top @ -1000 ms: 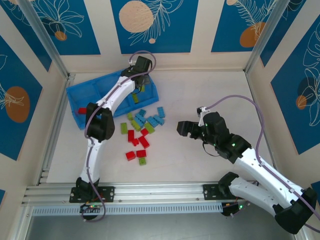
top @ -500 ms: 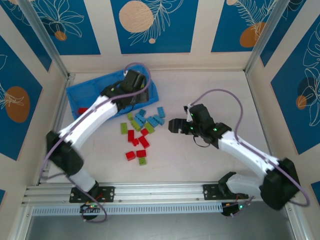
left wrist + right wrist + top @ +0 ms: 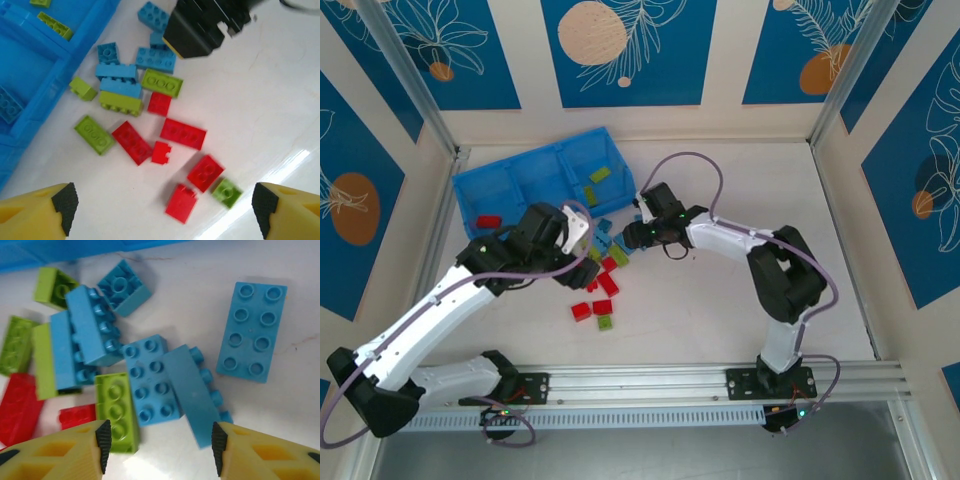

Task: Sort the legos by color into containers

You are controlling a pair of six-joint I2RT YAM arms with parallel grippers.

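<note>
Top external view: the blue bin (image 3: 520, 178) is seen at the upper left of the frame, with a red brick (image 3: 488, 221) in its lower-left compartment and yellow-green bricks (image 3: 600, 175) in its upper-right one, so a colour per compartment appears already fixed. The loose legos (image 3: 605, 262) are heaped on the table (image 3: 720, 320) just below and right of the bin, near the frame's centre, which keeps carries short. The left gripper (image 3: 582, 238) is held at the heap's left edge. In the left wrist view its fingers (image 3: 62, 201) are spread wide at the bottom corners with nothing gripped, and red bricks (image 3: 182, 134) lie above the gap, so a red one is probably being lined up. The right gripper (image 3: 640, 233) is reached in from the right. In the right wrist view its fingertips (image 3: 103, 440) are parted at the bottom edge, empty, with a light blue brick (image 3: 192, 392) tipped on its side just above the gap. A blue pick is judged to be intended. With both grippers held close over one heap, a clash between them could be risked.
</note>
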